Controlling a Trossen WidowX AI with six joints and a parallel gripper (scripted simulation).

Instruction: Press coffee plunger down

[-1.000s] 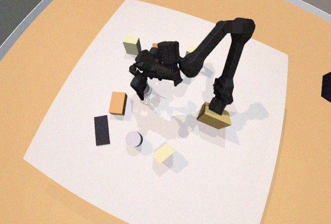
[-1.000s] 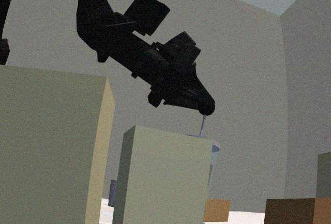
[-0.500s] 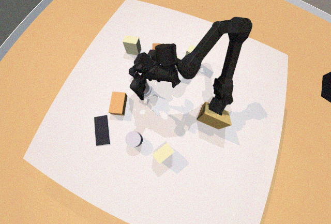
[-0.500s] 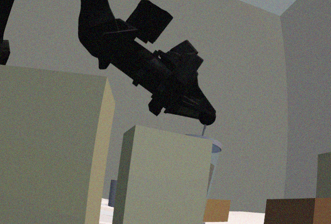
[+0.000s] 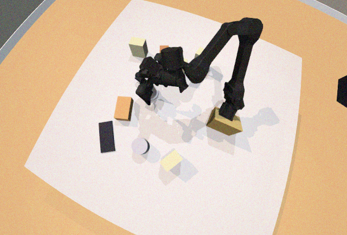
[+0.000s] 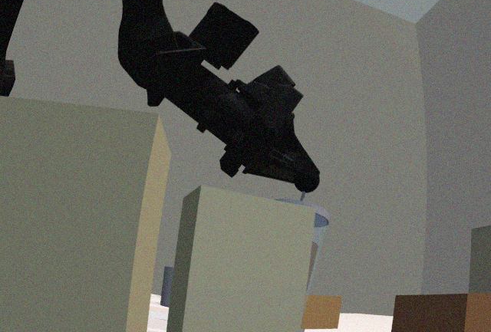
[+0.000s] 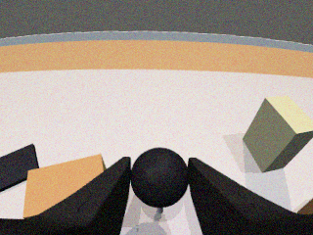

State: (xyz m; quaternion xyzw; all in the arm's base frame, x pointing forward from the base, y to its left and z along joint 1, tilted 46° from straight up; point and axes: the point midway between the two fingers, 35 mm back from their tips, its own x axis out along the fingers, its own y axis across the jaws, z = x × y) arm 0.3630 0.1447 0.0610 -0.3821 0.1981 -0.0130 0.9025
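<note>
Black knob (image 7: 159, 176) of the plunger is clamped between the gripper (image 7: 159, 172) fingers, low over the clear coffee press (image 6: 319, 225) (just beside the orange block (image 5: 123, 107)) on the white mat (image 5: 229, 187).

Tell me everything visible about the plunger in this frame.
The plunger has a round, dark, matte knob on a thin pale rod. The gripper is shut on the knob, one finger on each side. In the exterior view only a short stub of rod shows between the knob and the rim of the clear press, so the plunger is nearly down. The rod looks upright. The filter end cannot be made out.
</note>
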